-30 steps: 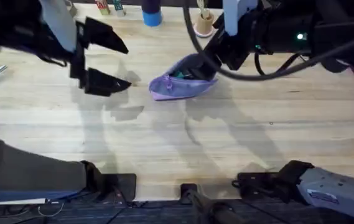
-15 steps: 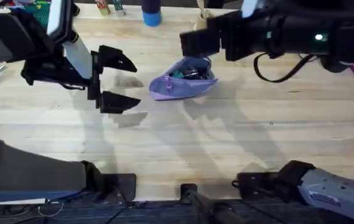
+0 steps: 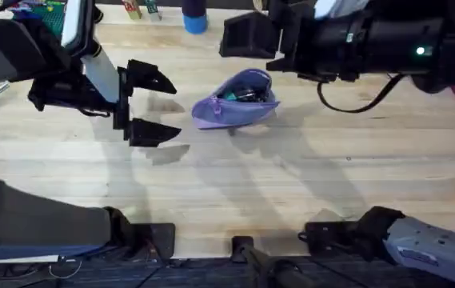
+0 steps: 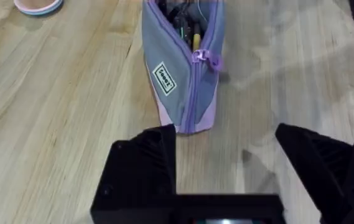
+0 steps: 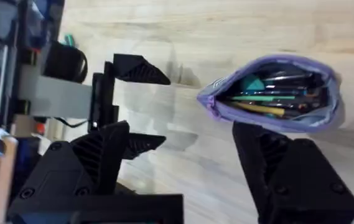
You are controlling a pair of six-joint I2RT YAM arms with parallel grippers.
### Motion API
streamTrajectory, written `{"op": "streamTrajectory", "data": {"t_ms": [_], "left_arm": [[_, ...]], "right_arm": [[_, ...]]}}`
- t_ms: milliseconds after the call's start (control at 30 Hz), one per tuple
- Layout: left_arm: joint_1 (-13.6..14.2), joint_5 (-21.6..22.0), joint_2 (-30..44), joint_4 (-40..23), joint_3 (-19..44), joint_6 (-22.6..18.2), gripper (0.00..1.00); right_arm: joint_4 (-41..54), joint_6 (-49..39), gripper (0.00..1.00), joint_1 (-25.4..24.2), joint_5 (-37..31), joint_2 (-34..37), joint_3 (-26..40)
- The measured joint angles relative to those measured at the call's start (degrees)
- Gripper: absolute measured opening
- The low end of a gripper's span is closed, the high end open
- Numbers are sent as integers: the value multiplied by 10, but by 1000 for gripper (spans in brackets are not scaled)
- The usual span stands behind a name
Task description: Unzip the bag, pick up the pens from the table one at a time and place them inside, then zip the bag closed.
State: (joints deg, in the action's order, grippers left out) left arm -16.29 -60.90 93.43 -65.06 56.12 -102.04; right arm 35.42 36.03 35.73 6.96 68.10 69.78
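Lavender bag (image 3: 237, 100) sits unzipped on the desk (image 3: 291, 184), pens (image 5: 270, 96) inside, just ahead of the released left pincer (image 3: 147, 104), released right pincer (image 5: 183, 162) above; next, pinch the zipper pull (image 4: 200, 57) squarely.

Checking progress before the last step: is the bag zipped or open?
Open. The bag gapes along its top, with pens showing inside and the zipper pull at one end.

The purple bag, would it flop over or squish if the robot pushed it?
The soft lavender fabric pencil pouch would probably squish, since its cloth sides already bulge and sag around the open zipper. It probably wouldn't tip: in the left wrist view it sits low on a broad base. The pens filling it likely add some weight.
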Motion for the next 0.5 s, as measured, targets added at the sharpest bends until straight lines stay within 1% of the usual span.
{"op": "streamTrajectory", "data": {"t_ms": [133,167,300,500], "left_arm": [[0,0,0,0,0,0,993],[0,0,0,0,0,0,994],[0,0,0,0,0,0,994],[0,0,0,0,0,0,994]], "right_arm": [[3,51,996,0,2,0,0],[28,74,996,1,4,0,0],[76,87,996,14,4,3,0],[83,92,997,55,-6,25,0]]}}
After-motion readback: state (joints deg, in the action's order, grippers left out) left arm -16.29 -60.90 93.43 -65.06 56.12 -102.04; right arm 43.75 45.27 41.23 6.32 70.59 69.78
